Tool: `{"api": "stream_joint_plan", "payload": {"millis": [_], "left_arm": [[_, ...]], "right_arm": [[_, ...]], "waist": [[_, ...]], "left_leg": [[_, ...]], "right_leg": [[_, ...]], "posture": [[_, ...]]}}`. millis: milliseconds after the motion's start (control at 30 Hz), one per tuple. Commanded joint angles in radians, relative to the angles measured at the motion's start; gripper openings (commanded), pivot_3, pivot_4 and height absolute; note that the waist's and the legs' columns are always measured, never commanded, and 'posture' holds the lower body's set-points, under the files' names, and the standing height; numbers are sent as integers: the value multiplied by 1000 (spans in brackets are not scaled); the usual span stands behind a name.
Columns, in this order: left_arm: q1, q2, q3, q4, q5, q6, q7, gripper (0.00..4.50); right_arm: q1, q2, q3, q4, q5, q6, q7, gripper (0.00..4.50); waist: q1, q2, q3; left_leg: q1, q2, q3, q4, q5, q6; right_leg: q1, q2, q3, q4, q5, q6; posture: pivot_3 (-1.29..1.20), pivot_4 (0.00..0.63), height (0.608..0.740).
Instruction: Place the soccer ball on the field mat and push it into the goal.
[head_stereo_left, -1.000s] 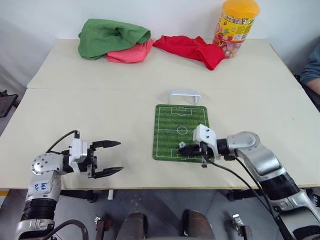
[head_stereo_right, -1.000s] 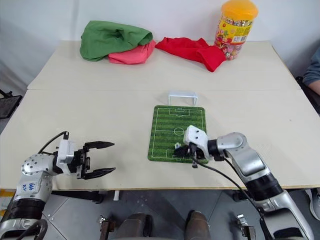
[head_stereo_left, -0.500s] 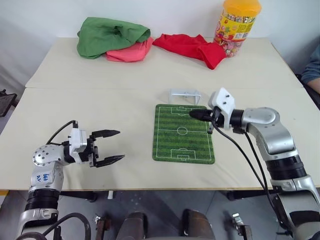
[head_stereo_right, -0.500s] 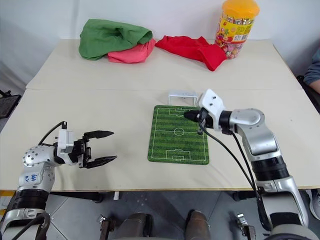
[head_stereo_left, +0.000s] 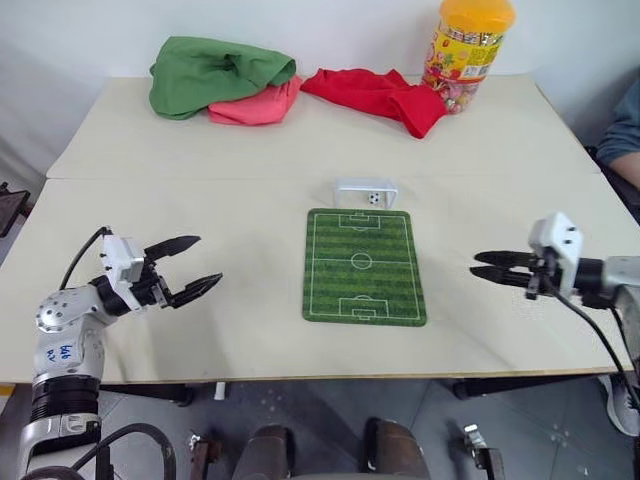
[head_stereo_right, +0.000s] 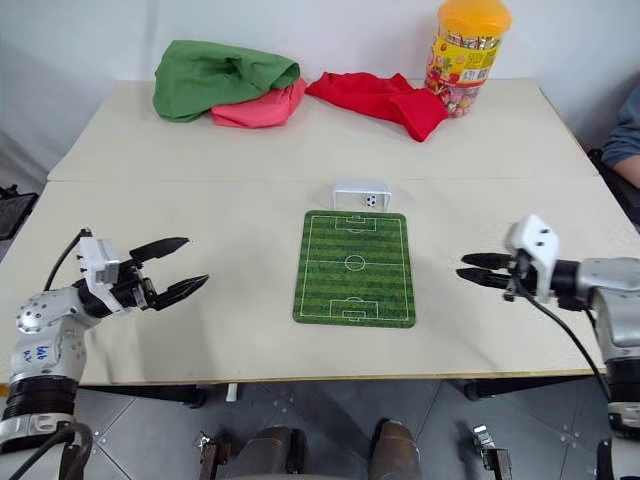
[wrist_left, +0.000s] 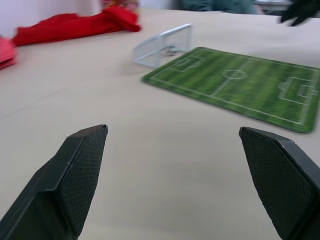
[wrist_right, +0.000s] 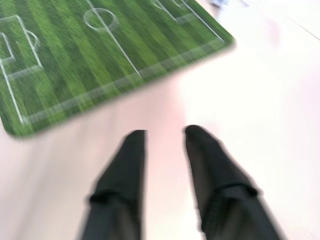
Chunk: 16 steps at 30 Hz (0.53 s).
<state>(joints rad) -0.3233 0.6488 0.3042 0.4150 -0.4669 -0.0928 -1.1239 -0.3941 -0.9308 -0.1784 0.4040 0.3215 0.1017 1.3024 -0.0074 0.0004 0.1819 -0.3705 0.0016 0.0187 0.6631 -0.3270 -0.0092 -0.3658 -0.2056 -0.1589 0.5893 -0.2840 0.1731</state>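
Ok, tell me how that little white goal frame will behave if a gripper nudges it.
The goal looks like thin open plastic, so probably very light. It merely rests on the smooth table beside the field mat, so likely slides easily. Being low and wide, it seems unlikely to tip, though the soccer ball inside may roll.

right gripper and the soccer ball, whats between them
Bare tabletop, then the field mat's far right corner. The head views show the right gripper open off the mat's right edge, and the soccer ball inside the goal.
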Motion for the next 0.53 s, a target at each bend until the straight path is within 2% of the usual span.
{"api": "stream_joint_plan", "payload": {"millis": [33, 200, 233, 433, 533], "left_arm": [[41, 36, 71, -5, -32, 3, 3, 4500], [89, 93, 86, 18, -48, 40, -91, 4500], [88, 101, 91, 31, -47, 33, -103, 4500], [67, 120, 117, 80, -42, 14, -113, 4500], [76, 110, 116, 77, -40, -5, -131, 4500]], "right_arm": [[-7, -48, -74, 146, 20, -117, 69, 2674], [-65, -67, -93, 315, 23, -220, 124, 4334], [-72, -72, -88, 343, 10, -233, 129, 4447], [-82, -70, -117, 418, 13, -274, 120, 4447], [-64, -51, -141, 391, 20, -272, 49, 4447]], "waist": [[-1, 0, 0], [-8, 0, 0], [-11, 0, 0], [-19, 0, 0], [-20, 0, 0]], "left_leg": [[0, 0, 0, 0, 0, 0], [0, 0, 1, 0, 0, 0], [0, 0, 1, 0, 0, 0], [1, 1, 0, 1, 0, 0], [1, 1, 1, 1, 0, 0]], "right_leg": [[0, 0, 0, 0, 0, 0], [0, 0, 0, 0, 0, 0], [0, 0, 1, 0, 0, 0], [1, 0, 0, 0, 0, 0], [1, 0, 0, 0, 0, 0]], "posture": [[0, 150, 740], [0, 150, 740], [0, 150, 740], [0, 150, 740], [0, 150, 740]]}}
